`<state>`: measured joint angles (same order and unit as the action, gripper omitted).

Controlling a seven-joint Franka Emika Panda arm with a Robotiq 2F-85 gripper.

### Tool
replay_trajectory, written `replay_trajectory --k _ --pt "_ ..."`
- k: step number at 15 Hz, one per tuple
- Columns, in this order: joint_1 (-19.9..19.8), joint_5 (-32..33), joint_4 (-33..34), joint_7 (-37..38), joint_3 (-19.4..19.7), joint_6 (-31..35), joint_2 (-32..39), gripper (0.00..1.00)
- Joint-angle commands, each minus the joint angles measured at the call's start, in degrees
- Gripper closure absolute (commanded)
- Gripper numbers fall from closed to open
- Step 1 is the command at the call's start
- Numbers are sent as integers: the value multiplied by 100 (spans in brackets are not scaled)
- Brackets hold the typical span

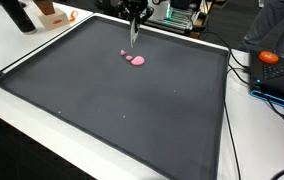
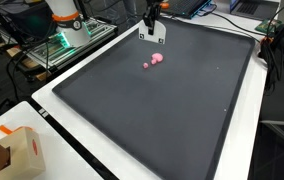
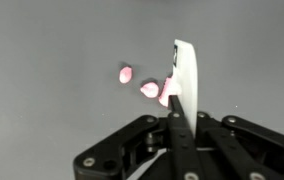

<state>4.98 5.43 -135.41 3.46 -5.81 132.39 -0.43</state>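
We see the gripper (image 3: pixel 178 118) w/ its fingers closed tight on a white piece (image 3: pixel 185 70), a flat, narrow thing gripped at one end. That grip leaves the far end free, and the piece hangs straight down toward the mat (image 1: pixel 132 110). We judge it's held this way so the free edge can sit near the pink bits (image 3: pixel 149 90) w/o the fingers getting close to the surface.

The bits lie in a small cluster on the mat, toward its far side and just beside the free end of the piece. We can't tell if the piece touches the mat or any bit.

The views differ. In an exterior view the piece (image 1: pixel 134 38) shows edge-on as a thin line under the gripper (image 1: pixel 134 18), w/ the bits (image 1: pixel 136 60) a bit nearer the camera. In an exterior view from another angle, the piece (image 2: pixel 152 36) shows its broad face, so we know it's flat. The wrist view separates the bits into approx. three lumps, one partly hidden behind the piece. The wrist view misses the surroundings: the white table (image 2: pixel 62 110) around the mat and a box (image 2: pixel 17 150) at its corner.
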Motion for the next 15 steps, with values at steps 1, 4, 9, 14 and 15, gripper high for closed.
replay_trajectory --k 1,4,9,14,15 --pt "211 576 360 904 -191 -329 182 99" --pt "386 1032 750 1593 -324 -693 476 99" --pt "754 1579 1518 2323 -376 -1541 1212 99" --pt "1124 1789 2145 2512 -304 -2095 1922 99" --pt "1192 1828 2240 2530 -291 -2156 2039 99"
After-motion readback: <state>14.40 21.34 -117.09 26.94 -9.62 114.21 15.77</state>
